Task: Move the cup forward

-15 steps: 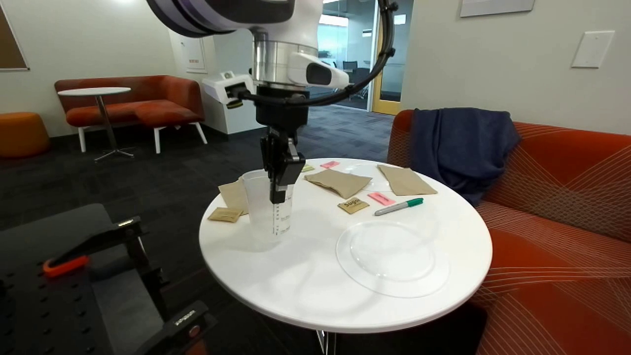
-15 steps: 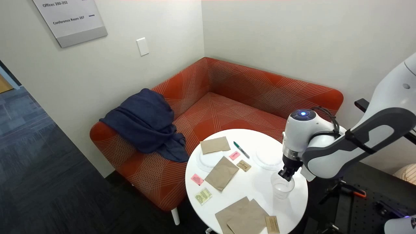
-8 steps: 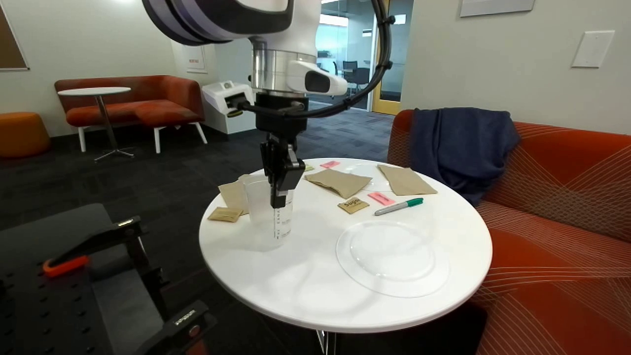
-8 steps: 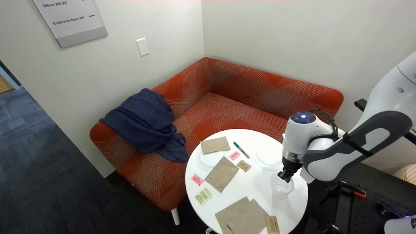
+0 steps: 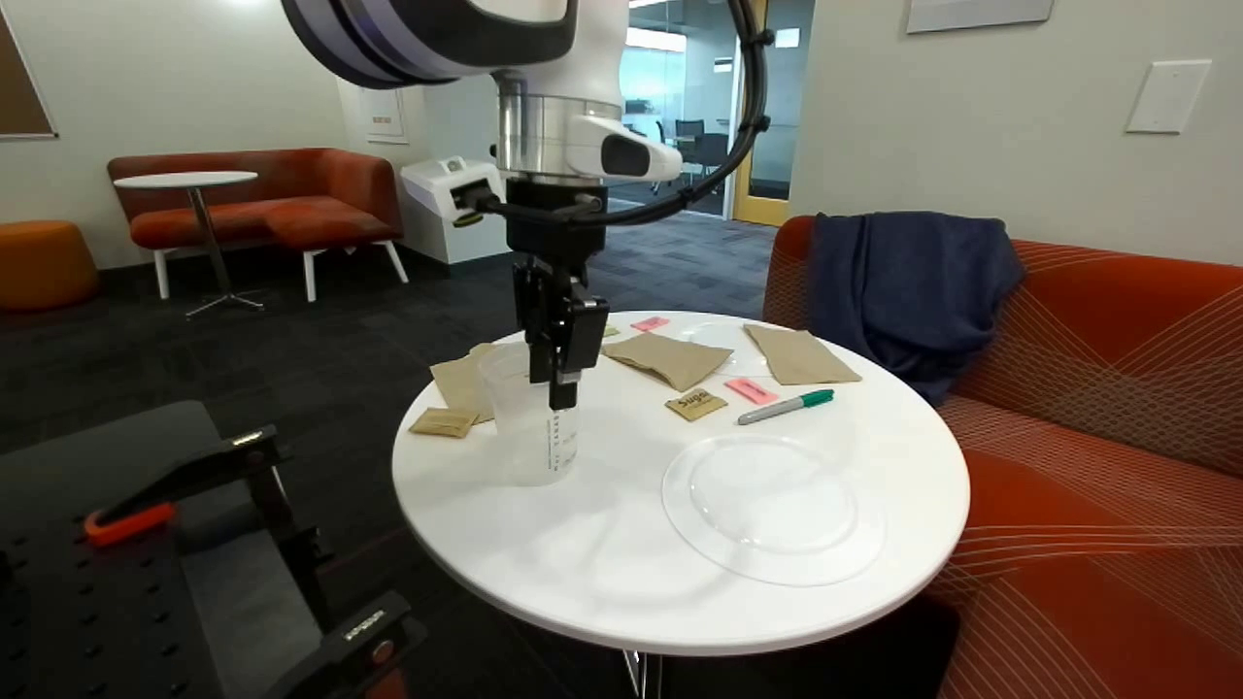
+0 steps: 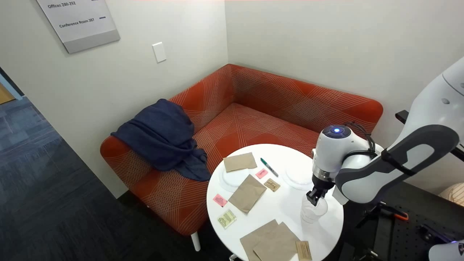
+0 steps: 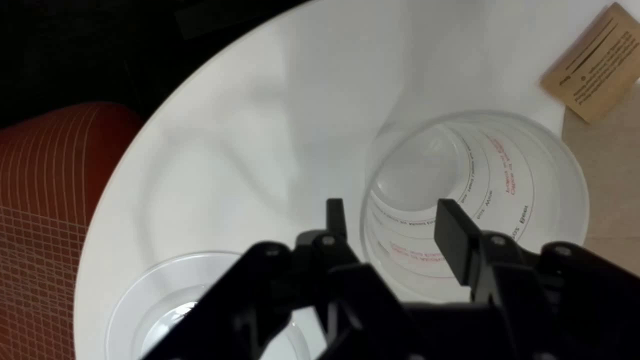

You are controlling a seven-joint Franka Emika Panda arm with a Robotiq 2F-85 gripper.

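The cup (image 5: 520,417) is translucent, tapered and printed with text, and stands near the edge of the round white table (image 5: 621,582). It also shows in an exterior view (image 6: 312,214) and, from above, in the wrist view (image 7: 510,150); its base looks a little off to one side of its rim, so it may lean slightly. My gripper (image 7: 390,215) is open with the cup's rim between its fingers. A finger is over the cup's inside, and the opposite finger is outside the rim with a visible gap. The gripper (image 5: 563,388) reaches below rim height.
A flat transparent plate (image 5: 675,490) lies beside the cup. Brown napkins (image 6: 268,243) and a brown packet (image 6: 303,250) lie on the cup's far side from it. Farther off are a marker (image 5: 787,407), a sugar packet (image 5: 696,404) and more napkins (image 5: 670,359). A red couch (image 5: 1146,466) borders the table.
My gripper has shifted slightly right in an exterior view. The cup's base and printed side have shifted slightly right there too. The fingers have moved apart.
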